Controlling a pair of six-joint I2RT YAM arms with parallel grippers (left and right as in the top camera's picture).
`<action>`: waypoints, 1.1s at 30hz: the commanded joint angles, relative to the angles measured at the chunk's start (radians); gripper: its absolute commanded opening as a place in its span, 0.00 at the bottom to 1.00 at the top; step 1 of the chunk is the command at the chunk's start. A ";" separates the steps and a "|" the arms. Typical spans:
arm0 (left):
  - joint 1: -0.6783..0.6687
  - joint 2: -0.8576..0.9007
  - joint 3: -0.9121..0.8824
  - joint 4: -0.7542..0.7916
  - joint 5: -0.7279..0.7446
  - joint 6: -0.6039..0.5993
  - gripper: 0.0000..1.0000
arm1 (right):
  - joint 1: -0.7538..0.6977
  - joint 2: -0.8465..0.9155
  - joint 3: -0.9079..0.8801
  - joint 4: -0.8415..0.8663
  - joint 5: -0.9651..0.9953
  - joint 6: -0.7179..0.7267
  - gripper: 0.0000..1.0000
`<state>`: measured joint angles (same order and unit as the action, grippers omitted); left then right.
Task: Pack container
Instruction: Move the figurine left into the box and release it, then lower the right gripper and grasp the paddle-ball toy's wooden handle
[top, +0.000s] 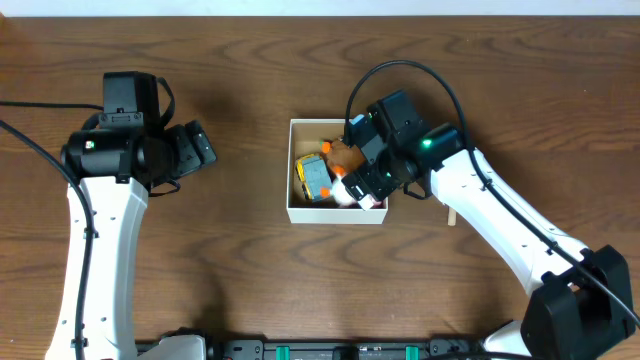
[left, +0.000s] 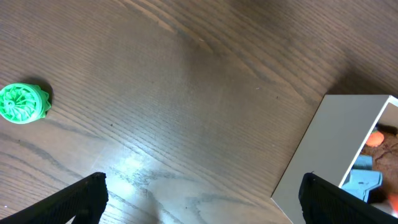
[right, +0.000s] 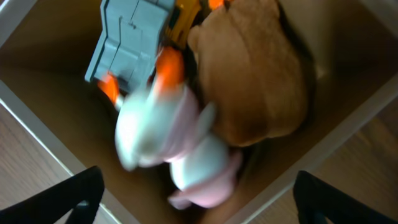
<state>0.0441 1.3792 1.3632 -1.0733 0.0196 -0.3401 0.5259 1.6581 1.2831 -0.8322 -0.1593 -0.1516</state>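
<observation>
Wood lies bare toward the left edge of the table (top: 230, 260), apart from a green ridged disc (left: 23, 102) that only my left wrist view shows, well outside the box. My left gripper (left: 203, 186) hangs over that stretch, fingers spread wide with nothing between them.

Near the middle of the table, a little toward the right edge, stands the container (top: 335, 215). It holds a grey and yellow toy vehicle (top: 313, 178), a brown plush (right: 255, 81) and a white and pink plush (right: 186, 149), which is blurred in my right wrist view. My right gripper (right: 199, 186) sits just over the container's right side, fingers parted and gripping nothing.

I see two risks. Rising carelessly, my right fingers could snag the rim or a plush and tip the light box. The disc looks low and flat, so my left fingers could skid it away rather than catch it.
</observation>
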 joint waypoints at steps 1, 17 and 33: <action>0.005 0.001 -0.006 -0.002 -0.005 0.006 0.98 | 0.002 -0.055 0.063 0.001 0.030 -0.002 0.99; 0.004 0.001 -0.006 -0.022 -0.005 0.006 0.98 | -0.307 -0.325 0.177 -0.287 0.311 0.562 0.99; 0.004 0.001 -0.006 -0.025 -0.005 0.006 0.98 | -0.334 -0.188 -0.214 -0.185 0.237 0.613 0.99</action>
<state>0.0444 1.3792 1.3632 -1.0954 0.0196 -0.3401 0.1875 1.4563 1.1172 -1.0458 0.0887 0.4023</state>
